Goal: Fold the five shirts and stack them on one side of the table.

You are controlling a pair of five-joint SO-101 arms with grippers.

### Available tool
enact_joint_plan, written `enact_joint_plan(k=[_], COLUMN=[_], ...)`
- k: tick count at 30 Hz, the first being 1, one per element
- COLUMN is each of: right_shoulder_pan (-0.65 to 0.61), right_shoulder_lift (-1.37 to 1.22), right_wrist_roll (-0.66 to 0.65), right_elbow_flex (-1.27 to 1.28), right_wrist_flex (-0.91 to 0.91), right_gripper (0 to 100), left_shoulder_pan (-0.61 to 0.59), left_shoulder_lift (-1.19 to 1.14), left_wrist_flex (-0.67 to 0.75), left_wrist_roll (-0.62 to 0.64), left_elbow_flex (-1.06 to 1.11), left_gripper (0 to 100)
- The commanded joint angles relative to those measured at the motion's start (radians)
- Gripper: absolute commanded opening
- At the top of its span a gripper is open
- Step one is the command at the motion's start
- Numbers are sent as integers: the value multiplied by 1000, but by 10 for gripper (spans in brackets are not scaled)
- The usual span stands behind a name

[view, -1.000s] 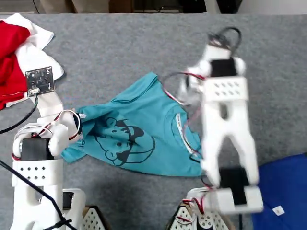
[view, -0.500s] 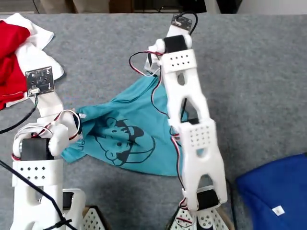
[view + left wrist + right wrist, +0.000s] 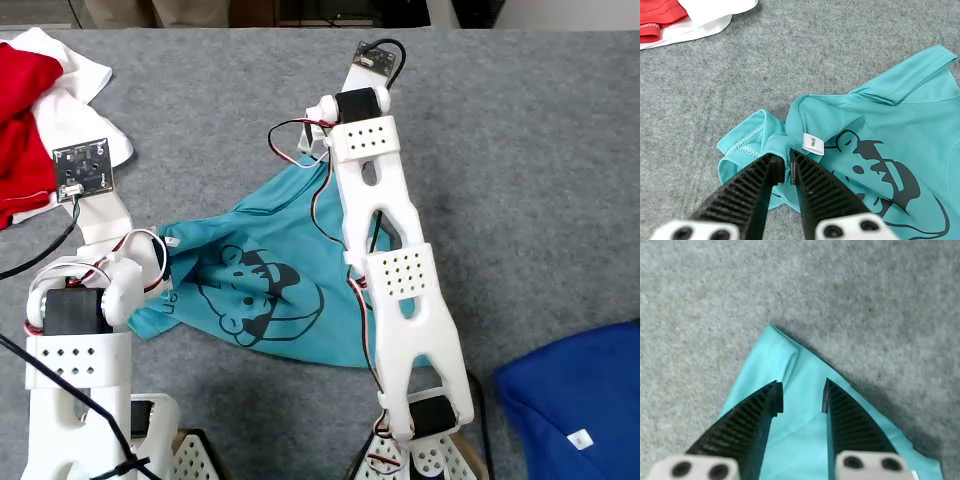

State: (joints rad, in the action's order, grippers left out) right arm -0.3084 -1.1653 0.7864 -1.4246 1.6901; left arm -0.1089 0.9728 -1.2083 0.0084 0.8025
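A teal shirt (image 3: pixel 270 270) with a dark cartoon print lies crumpled in the middle of the grey table. My left gripper (image 3: pixel 786 159) is shut on a bunched fold of the teal shirt (image 3: pixel 890 130) beside its white label, at the shirt's left corner (image 3: pixel 165 262). My right arm stretches across the shirt to its far corner. There my right gripper (image 3: pixel 801 390) hangs open just above the pointed tip of the teal shirt (image 3: pixel 790 440), with nothing between its fingers. In the high view the right gripper (image 3: pixel 320 150) is mostly hidden under its arm.
A red shirt (image 3: pixel 20 110) and a white shirt (image 3: pixel 75 100) lie heaped at the far left corner. A blue shirt (image 3: pixel 570 400) sits at the near right. Bare grey table (image 3: pixel 520 150) spreads to the right of the teal shirt.
My right arm has swung left and stretched out from the shirt's right side to its far corner. The left arm and the shirt have stayed still.
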Motion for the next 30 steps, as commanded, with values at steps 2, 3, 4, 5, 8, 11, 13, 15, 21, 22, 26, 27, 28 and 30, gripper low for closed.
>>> enact_joint_plan(k=[2,3,4,5,8,11,13,15,21,22,26,27,28,30], right_shoulder_pan=[-12,-12,-12,-12,-12,-10,-10,-10,-10,-10,-10,-10,-10,-8], right_shoulder_lift=[-1,-10,-19,-33,-70,-96,-107,-108,-108,-108,-110,-110,-110,-111], right_wrist_roll=[11,12,12,12,14,14,14,14,12,12,12,12,12,11], right_elbow_flex=[-50,-50,-51,-51,-56,-56,-56,-56,-56,-56,-51,-51,-51,-50], right_wrist_flex=[-58,-64,-66,-66,-69,-100,-117,-127,-164,-166,-183,-189,-195,-207], right_gripper=[142,142,142,143,143,143,142,140,139,139,139,139,139,138], left_shoulder_pan=[2,2,2,2,2,2,2,2,2,2,2,2,2,2], left_shoulder_lift=[13,15,15,15,15,13,12,12,12,12,12,12,12,12], left_wrist_flex=[-5,-5,-5,-5,-5,-5,-5,-5,-5,-5,-5,-5,-5,-5], left_wrist_roll=[-8,-8,-8,-8,-8,-8,-8,-8,-8,-8,-8,-8,-8,-8], left_elbow_flex=[-46,-46,-46,-46,-46,-46,-46,-46,-46,-46,-46,-46,-46,-46], left_gripper=[19,19,19,19,19,19,19,19,19,19,19,19,19,19])
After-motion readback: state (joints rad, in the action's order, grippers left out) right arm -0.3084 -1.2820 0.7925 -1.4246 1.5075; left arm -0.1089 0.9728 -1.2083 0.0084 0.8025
